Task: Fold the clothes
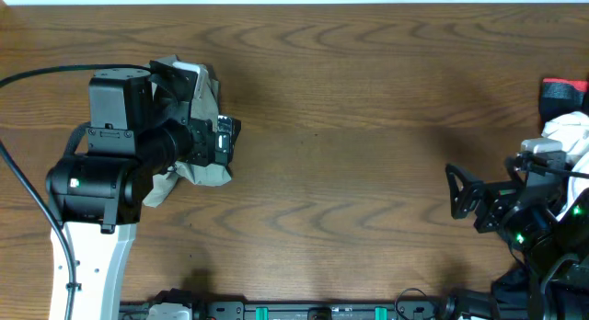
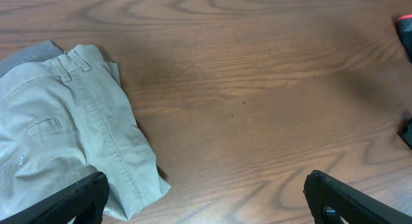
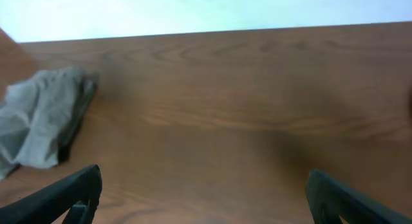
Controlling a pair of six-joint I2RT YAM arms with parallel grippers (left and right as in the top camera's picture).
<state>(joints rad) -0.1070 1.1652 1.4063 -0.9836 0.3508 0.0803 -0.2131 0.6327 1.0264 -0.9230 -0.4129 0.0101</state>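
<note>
Right, I'm holding the left tool and right tool spread wide; khaki shorts are lying over grey shorts at the left of the bench, where the left tool is holding still high above them.

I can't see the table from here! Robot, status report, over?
Left gripper open, empty. Right gripper open, empty. Khaki shorts lie by left gripper, grey shorts peeking from under. Nothing blocking.

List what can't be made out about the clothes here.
Khaki shorts: overhead, mostly hidden under the left arm; fold state unclear.
Grey shorts: left wrist, only a sliver shows beneath the khaki pair.
Red and white items: overhead, cut off by right edge.
Right wrist: blurred; seams unreadable.
</note>
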